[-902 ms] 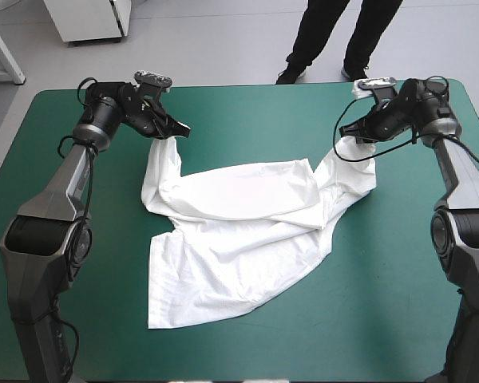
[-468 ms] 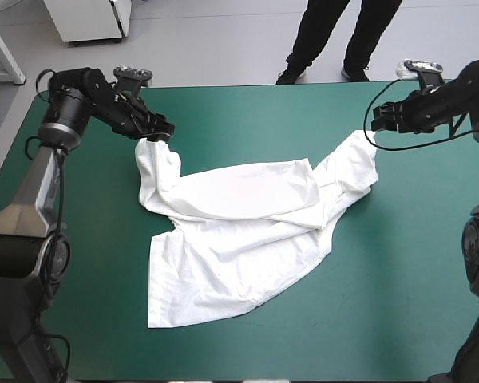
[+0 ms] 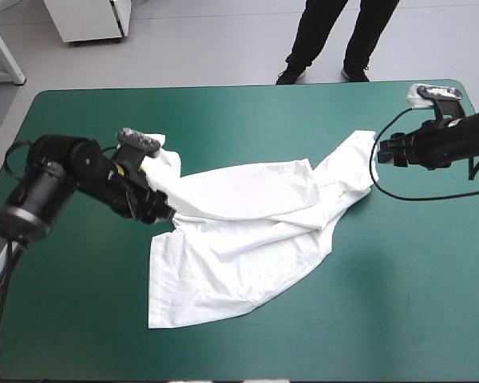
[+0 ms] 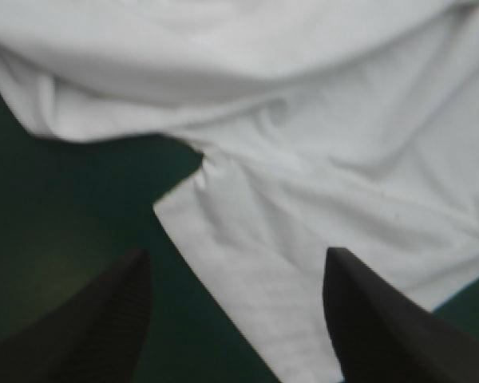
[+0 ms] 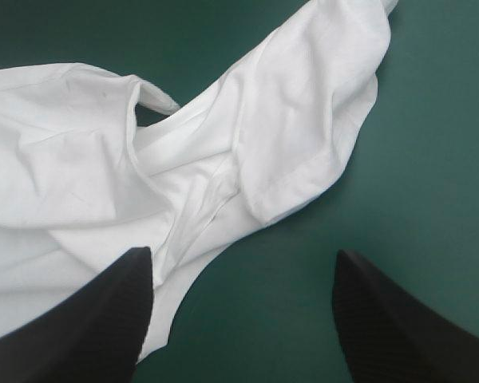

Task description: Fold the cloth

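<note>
The white T-shirt point(image 3: 247, 231) lies rumpled and partly doubled over in the middle of the table, one flap reaching toward the far right. My left gripper point(image 3: 158, 212) hovers open over the shirt's left edge. In the left wrist view the left gripper point(image 4: 235, 255) has a corner of the T-shirt point(image 4: 303, 120) lying flat between and ahead of its spread fingers. My right gripper point(image 3: 383, 150) stands open just right of the far-right flap. In the right wrist view the right gripper point(image 5: 243, 255) holds nothing, and the T-shirt point(image 5: 80, 175) lies ahead of it.
The teal-green cover point(image 3: 383, 303) shows on every side of the shirt, widest at the near right and near left. The table's far edge point(image 3: 247, 84) runs beyond both grippers.
Both grippers have let go of the shirt's far corners, which dropped onto the table. The left arm swung toward me along the shirt's left edge. The right arm drew away to the right.
</note>
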Controlling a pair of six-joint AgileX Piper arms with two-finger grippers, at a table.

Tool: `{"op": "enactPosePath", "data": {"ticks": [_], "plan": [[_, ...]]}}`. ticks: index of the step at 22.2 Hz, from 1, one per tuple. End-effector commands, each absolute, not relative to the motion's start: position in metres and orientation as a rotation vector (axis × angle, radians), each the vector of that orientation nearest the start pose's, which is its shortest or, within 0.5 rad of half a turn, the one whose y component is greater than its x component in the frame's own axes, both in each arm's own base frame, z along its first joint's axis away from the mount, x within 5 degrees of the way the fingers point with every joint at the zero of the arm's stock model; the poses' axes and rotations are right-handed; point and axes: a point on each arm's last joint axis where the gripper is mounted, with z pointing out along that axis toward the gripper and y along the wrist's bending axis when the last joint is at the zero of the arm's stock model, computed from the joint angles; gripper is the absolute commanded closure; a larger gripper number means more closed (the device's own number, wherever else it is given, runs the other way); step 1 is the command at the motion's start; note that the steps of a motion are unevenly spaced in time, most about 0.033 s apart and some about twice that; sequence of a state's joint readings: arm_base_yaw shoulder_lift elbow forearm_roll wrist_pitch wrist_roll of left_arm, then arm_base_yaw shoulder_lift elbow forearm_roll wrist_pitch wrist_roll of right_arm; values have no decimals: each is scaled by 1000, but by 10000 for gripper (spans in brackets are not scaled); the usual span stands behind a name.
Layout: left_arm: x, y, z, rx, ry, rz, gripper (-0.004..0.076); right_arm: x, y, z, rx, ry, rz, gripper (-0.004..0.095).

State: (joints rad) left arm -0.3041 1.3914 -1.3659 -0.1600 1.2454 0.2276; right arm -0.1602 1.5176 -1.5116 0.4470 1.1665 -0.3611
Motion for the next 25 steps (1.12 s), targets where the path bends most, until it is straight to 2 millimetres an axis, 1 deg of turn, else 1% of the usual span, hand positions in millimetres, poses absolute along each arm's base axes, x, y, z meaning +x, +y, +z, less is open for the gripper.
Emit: {"op": "enactPosePath", "data": {"ticks": [1,2,3,4,5,6,7,9,11,17,21,23,25], "plan": [[218,-87,354,699,2721,-228,261,287,-7,400,-171,2415,370,304],[207,-82,340,706,2763,-216,261,277,-2,394,-193,2443,302,304],[203,-81,333,711,2786,-211,261,273,1,391,-215,2457,262,304],[199,-78,323,718,2808,-191,261,267,8,382,-259,2487,188,304],[199,-78,319,716,2805,-183,261,265,12,378,-276,2501,159,304],[200,-78,311,719,2798,-181,261,261,20,367,-326,2530,124,304],[201,-78,309,720,2783,-180,261,259,25,364,-349,2540,109,304],[210,-80,300,728,2763,-163,261,256,36,356,-399,2558,79,304],[221,-82,289,742,2777,-129,261,256,38,356,-406,2554,70,304],[259,-94,246,773,2819,-107,262,257,34,356,-393,2554,9,305],[267,-96,230,789,2855,-106,262,258,33,356,-379,2551,-16,313],[270,-98,224,782,2861,-114,262,260,33,355,-379,2553,-16,336],[273,-102,220,778,2859,-160,262,262,33,352,-381,2564,-16,357]]}}
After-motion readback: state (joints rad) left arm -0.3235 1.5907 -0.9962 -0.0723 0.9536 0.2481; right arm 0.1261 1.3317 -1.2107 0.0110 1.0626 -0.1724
